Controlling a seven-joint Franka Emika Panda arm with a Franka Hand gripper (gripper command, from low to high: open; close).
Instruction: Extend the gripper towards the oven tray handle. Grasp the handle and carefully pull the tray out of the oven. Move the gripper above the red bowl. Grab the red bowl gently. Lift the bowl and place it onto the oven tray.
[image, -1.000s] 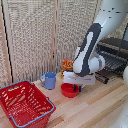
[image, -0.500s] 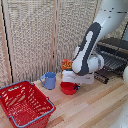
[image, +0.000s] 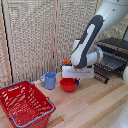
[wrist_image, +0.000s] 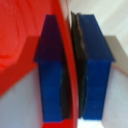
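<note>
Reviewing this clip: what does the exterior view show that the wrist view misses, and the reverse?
Only the exterior view shows the setting: the oven with the oven tray pulled out, a red mesh basket, a blue mug and the wooden table. Only the wrist view shows the grip itself: two blue fingertips pressed on either side of a thin red rim. Both show the gripper at the red bowl.

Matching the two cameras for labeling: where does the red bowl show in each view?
Exterior view: red bowl on the wooden table, under the pincer, beside the blue mug.
Wrist view: its red rim runs between the blue fingers.
Shared landmark: the bowl's rim.
</note>
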